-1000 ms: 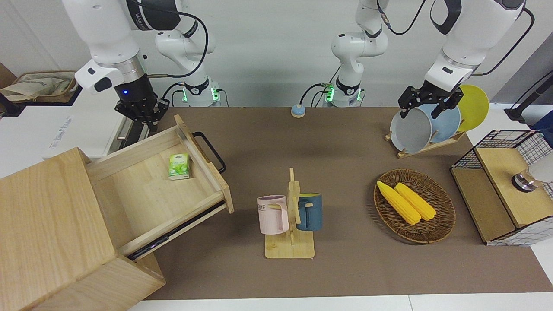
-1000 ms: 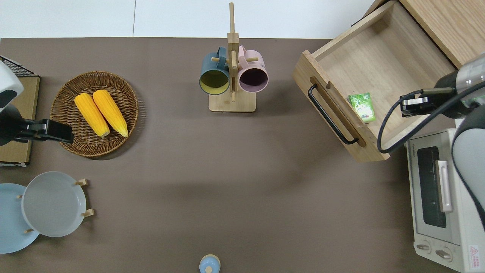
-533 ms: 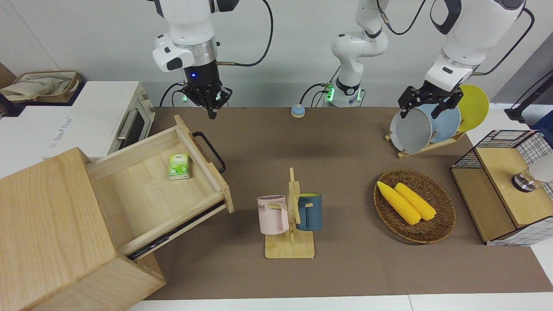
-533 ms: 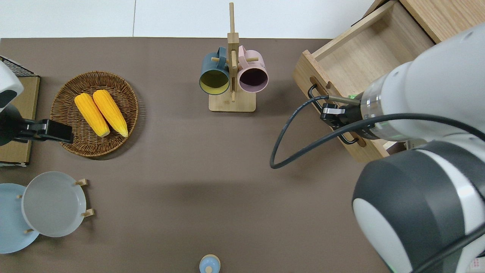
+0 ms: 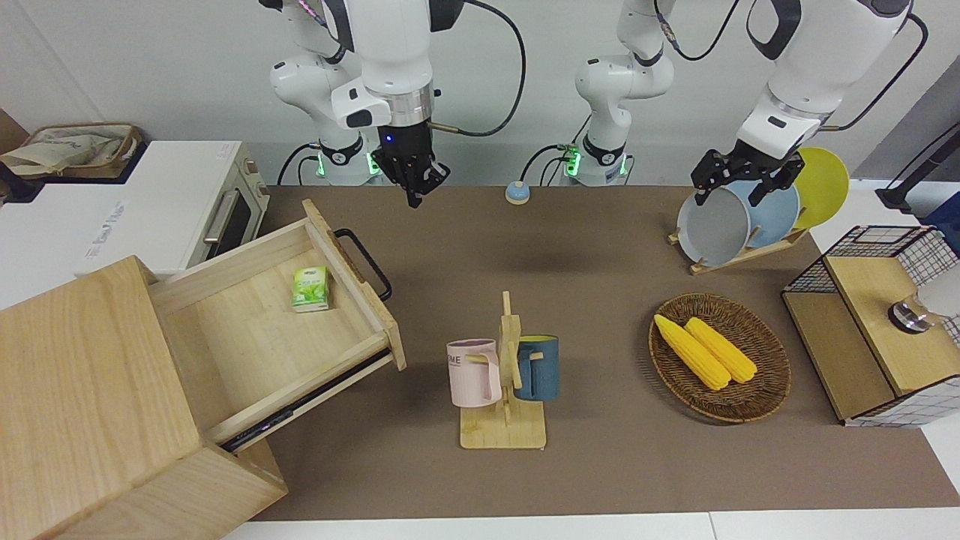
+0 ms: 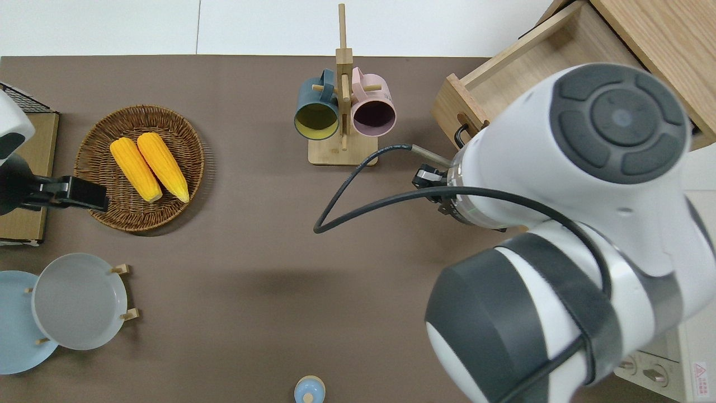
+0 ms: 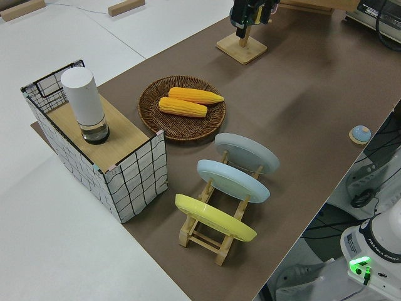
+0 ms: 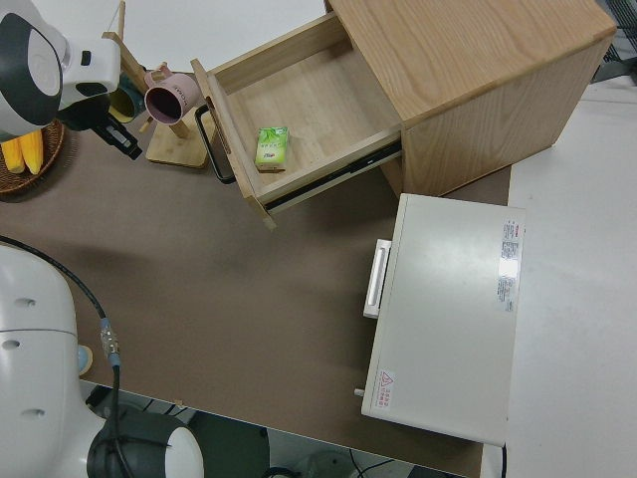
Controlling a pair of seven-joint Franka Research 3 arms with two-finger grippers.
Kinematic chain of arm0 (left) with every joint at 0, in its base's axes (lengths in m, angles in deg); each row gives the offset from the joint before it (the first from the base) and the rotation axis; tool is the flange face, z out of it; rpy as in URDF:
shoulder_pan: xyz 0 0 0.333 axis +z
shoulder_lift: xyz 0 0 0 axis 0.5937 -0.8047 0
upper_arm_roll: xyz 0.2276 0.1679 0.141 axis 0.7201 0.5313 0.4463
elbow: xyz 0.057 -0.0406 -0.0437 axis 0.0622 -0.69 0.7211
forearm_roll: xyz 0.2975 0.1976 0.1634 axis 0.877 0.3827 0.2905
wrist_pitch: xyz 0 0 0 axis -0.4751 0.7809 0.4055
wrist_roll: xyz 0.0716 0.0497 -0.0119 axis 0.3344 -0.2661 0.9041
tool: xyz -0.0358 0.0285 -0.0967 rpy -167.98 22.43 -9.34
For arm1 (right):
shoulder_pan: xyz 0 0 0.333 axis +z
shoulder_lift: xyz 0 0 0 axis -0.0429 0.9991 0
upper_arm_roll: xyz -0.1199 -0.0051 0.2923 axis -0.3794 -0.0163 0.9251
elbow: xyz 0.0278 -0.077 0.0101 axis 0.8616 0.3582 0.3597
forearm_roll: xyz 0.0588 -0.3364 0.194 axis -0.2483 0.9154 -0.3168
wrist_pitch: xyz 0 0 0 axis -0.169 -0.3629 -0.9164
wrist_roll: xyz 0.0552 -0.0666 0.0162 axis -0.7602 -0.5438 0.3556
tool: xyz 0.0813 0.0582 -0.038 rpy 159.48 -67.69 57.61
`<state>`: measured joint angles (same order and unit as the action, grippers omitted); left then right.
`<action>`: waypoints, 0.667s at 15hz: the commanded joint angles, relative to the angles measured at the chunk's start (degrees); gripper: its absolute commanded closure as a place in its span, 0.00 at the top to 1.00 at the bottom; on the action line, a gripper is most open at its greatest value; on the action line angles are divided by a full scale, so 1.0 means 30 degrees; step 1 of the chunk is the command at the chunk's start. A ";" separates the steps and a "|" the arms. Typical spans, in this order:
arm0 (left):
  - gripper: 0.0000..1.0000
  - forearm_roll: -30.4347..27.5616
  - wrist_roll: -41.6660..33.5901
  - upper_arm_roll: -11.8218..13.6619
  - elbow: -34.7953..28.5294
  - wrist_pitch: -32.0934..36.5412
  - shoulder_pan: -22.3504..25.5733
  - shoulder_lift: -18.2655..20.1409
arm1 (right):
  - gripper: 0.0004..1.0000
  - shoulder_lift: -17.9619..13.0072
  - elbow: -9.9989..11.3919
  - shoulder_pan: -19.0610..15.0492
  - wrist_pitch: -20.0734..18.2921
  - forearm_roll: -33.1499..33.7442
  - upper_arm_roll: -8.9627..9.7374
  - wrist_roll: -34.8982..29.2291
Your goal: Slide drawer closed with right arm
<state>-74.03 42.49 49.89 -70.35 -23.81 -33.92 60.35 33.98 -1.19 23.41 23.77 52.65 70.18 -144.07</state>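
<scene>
The light-wood drawer (image 5: 247, 337) stands pulled far out of the pale wooden cabinet (image 5: 82, 390), with its black loop handle (image 5: 365, 262) facing the table's middle. A small green box (image 5: 310, 289) lies inside it. My right gripper (image 5: 414, 196) is shut and empty, up in the air over the brown mat beside the drawer front, clear of the handle. In the overhead view the arm's bulk hides the gripper and much of the drawer (image 6: 520, 73). The right side view shows the gripper (image 8: 129, 149) near the mug stand. The left arm is parked, its gripper (image 5: 739, 180) open.
A white oven (image 5: 187, 202) stands beside the drawer, nearer to the robots. A wooden mug stand (image 5: 504, 431) with two mugs, a wicker basket (image 5: 772, 390) with corn, a plate rack (image 5: 739, 259), a mesh box (image 5: 877, 330) and a small blue knob (image 5: 516, 193) are on the mat.
My right arm has swung from the oven and the drawer's near corner toward the table's middle. The drawer, the green box and the left arm have not moved.
</scene>
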 commanded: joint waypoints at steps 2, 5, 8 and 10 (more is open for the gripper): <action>0.99 0.0339 0.0200 0.0006 0.0193 0.0343 -0.0130 0.0083 | 0.00 0.1441 -0.0176 0.0019 0.0565 -0.0608 -0.0188 -0.3327; 0.99 0.0339 0.0200 0.0006 0.0164 0.0343 -0.0130 0.0083 | 0.00 0.2204 -0.0030 -0.0040 0.1557 -0.0520 -0.0217 -0.4446; 0.99 0.0339 0.0200 0.0006 0.0194 0.0343 -0.0130 0.0083 | 0.00 0.2878 0.0205 -0.0361 0.2904 -0.0491 -0.0217 -0.5325; 0.99 0.0339 0.0200 0.0006 0.0193 0.0343 -0.0130 0.0083 | 0.00 0.3230 0.0205 -0.0537 0.3434 -0.0432 -0.0247 -0.5210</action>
<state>-74.03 42.49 49.89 -70.35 -23.81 -33.92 60.35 42.61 -0.91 23.22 31.30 52.64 69.17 -158.43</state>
